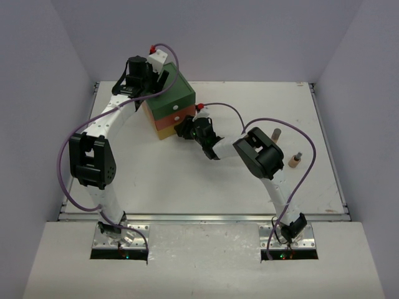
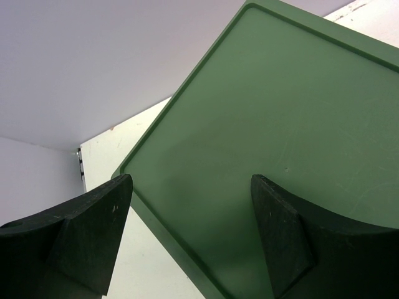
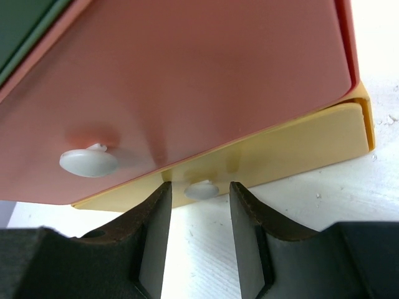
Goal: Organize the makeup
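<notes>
Entry: drawer-opening step; makeup not yet stowed.
Left gripper [image 2: 191, 182], jaws spread, over the green top of the drawer box [image 1: 171, 103]. Right gripper [image 3: 199, 185], jaws close either side of the yellow drawer's [image 3: 299, 149] white knob [image 3: 201, 190], not visibly pinching. Dark-capped bottle [image 1: 276, 133] and tan bottle [image 1: 295, 161] stand on the table, far right. Next, probably: pinch knob, pull straight out.

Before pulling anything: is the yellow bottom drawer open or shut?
Shut: the yellow drawer lies level with the orange drawer above; right fingers flank its knob.
</notes>
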Available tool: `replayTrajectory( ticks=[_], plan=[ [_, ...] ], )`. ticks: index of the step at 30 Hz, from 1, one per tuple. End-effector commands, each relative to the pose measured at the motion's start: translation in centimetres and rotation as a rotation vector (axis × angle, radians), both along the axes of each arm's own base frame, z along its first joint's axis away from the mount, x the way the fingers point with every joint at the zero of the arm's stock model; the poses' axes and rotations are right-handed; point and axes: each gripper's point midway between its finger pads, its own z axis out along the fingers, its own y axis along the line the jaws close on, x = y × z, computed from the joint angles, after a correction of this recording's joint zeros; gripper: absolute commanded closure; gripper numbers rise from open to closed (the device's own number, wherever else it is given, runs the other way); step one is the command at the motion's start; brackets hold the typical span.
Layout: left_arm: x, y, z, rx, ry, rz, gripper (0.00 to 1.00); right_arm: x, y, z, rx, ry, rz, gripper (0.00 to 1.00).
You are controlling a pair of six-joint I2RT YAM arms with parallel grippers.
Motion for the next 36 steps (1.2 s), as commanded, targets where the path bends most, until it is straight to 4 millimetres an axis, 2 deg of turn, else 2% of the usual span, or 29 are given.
replayTrajectory(
  ticks=[1,4,7,17,20,25,27,30,31,36],
  plan=[
    [-2.3,0.0,-5.7,0.036,0.208,-0.025,0.23,1.5,0.6,2.7,0.097,-0.028,-0.047,0.58],
    [-2.3,0.0,-5.8,0.037,0.209,-0.027,0.23,1.6,0.6,2.8,0.092,-0.042,-0.050,0.59],
    [-2.3,0.0,-5.8,0.036,0.212,-0.028,0.23,1.5,0.7,2.8,0.097,-0.043,-0.034,0.64],
    [-2.4,0.2,-5.5,0.049,0.207,-0.023,0.23,0.9,0.2,2.8,0.112,-0.039,-0.023,0.98],
    [-2.4,0.2,-5.4,0.046,0.206,-0.024,0.23,0.3,0.0,3.3,0.097,-0.056,0.001,1.00],
    [-2.2,0.1,-5.2,0.042,0.200,-0.023,0.23,-1.4,-0.4,5.3,0.089,-0.094,0.055,1.00],
    [-2.2,0.0,-5.1,0.039,0.197,-0.025,0.23,-2.6,-1.1,4.7,0.083,-0.078,0.064,1.00],
    [-2.1,0.0,-5.0,0.041,0.196,-0.026,0.23,-4.3,-1.9,5.8,0.096,-0.084,0.088,1.00],
    [-2.1,0.1,-5.0,0.042,0.196,-0.025,0.23,-4.9,-2.2,5.2,0.085,-0.069,0.097,1.00],
    [-2.1,0.1,-5.2,0.047,0.198,-0.026,0.23,-8.4,-3.1,5.0,0.070,-0.038,0.158,1.00]
  ],
)
